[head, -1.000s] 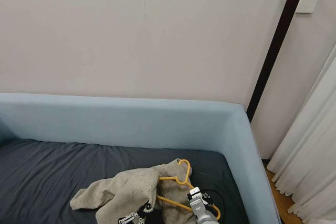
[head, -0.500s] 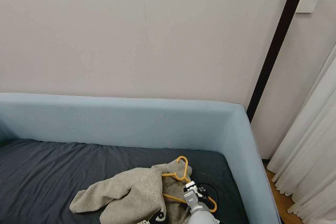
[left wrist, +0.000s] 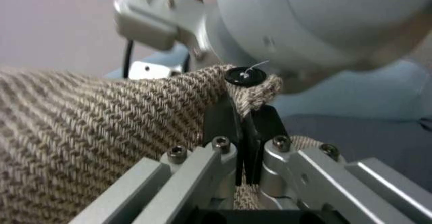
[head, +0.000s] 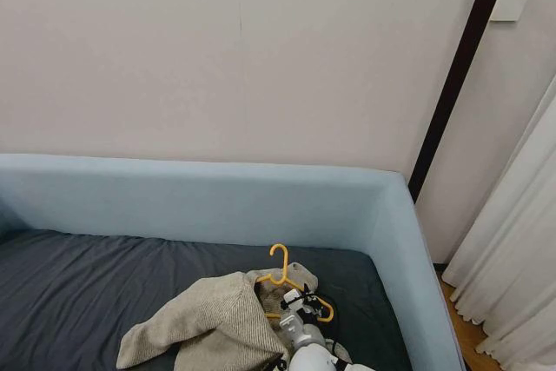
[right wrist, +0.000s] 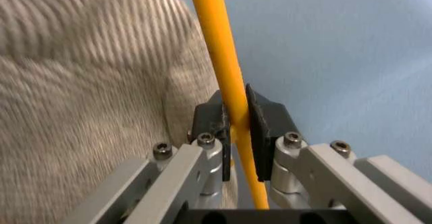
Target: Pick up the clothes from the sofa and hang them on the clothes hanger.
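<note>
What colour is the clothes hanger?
Orange-yellow; the clothes hanger shows best in the right wrist view.

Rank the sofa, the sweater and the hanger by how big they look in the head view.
1. sofa: the largest, running across most of the picture's width.
2. sweater: a heap lying on the sofa.
3. hanger: the smallest as seen. The sweater hides part of it, so its full size is unsure.

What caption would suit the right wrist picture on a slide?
Right gripper shut on the yellow hanger, beige knitted garment beside it.
</note>
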You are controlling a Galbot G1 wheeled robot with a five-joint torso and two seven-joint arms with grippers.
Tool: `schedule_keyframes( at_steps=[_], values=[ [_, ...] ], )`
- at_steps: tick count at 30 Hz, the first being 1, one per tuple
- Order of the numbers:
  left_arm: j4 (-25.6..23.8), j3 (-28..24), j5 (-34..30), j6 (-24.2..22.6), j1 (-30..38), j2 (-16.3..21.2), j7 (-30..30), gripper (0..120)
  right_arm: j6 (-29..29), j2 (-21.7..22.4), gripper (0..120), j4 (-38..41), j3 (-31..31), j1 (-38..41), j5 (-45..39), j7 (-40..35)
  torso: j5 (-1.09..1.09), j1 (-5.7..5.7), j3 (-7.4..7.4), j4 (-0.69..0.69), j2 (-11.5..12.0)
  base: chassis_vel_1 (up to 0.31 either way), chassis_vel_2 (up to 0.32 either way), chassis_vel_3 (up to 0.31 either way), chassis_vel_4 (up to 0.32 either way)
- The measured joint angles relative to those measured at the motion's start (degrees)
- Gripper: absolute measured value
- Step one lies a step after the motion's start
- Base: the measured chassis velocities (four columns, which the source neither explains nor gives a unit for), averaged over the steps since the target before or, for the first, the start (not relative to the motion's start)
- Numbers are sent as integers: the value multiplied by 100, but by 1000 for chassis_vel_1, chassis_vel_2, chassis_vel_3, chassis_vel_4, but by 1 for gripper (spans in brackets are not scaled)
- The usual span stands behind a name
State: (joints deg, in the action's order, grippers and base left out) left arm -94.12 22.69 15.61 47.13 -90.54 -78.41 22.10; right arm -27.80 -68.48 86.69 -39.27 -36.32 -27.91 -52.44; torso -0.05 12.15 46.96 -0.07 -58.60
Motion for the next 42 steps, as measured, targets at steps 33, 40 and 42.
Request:
schedule_keyframes(
  at_steps=[33, 40, 42],
  values=[
    [200, 228, -323, 1, 262, 166, -968, 0, 2227, -56, 8, 123, 1314, -481, 1776, 770, 0, 0, 0, -1, 0, 0, 0, 0, 0],
    [-131, 205, -604, 0, -159, 602, -1148, 26, 2783, -259, 8, -229, 1598, -503, 2670, 1017, -1, 0, 0, -1, 0, 0, 0, 0, 0],
    [-175, 225, -668, 0, -343, 897, -1391, 36, 2832, -331, 8, -321, 1684, -500, 2807, 1049, -1, 0, 0, 1, 0, 0, 0, 0, 0]
  ],
)
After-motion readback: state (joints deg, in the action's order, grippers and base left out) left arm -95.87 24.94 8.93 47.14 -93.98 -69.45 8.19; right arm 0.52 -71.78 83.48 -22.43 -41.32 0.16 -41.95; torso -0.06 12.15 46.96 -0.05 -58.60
